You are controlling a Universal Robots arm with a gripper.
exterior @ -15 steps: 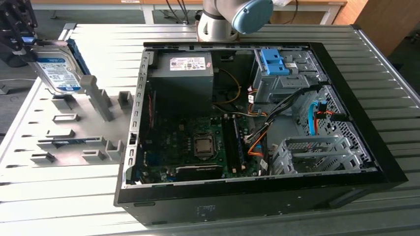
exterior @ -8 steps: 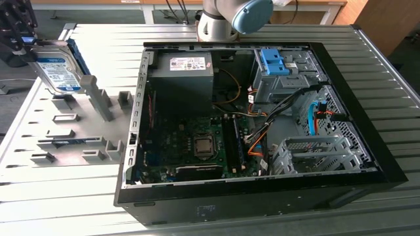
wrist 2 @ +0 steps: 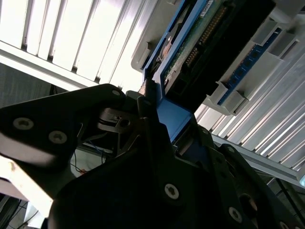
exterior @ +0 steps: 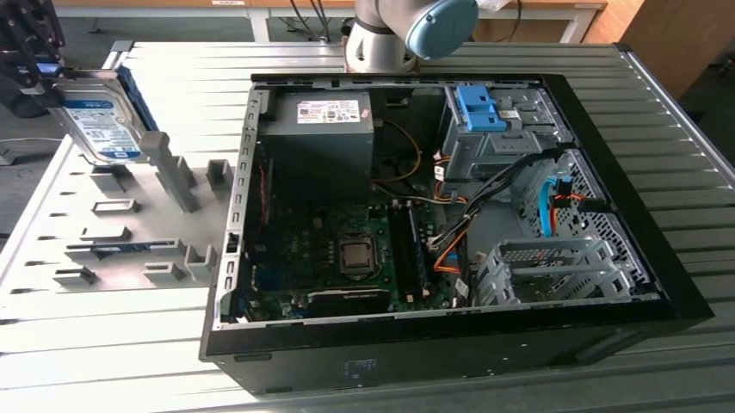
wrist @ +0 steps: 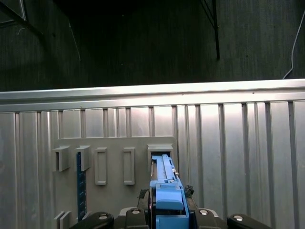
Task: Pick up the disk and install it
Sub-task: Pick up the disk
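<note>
Your pincer (exterior: 40,77) is clamped on the disk (exterior: 103,129), holding it upright over the grey slotted plate (exterior: 126,237) at the exterior view's left of the ribbed surface (exterior: 103,353). Just beside the plate rises the wall of the open computer case (exterior: 677,301). Inside it, the power-supply box (exterior: 316,129) and loose cables (exterior: 460,228) crowd the far part, and the drive cage (exterior: 552,271) sits at the near right.

Open air surrounds the gripper (exterior: 40,73) and its disk (exterior: 101,125). Beneath it grey posts (exterior: 178,176) rise above the bench (exterior: 103,361); farther off stands the computer case (exterior: 243,172).
</note>
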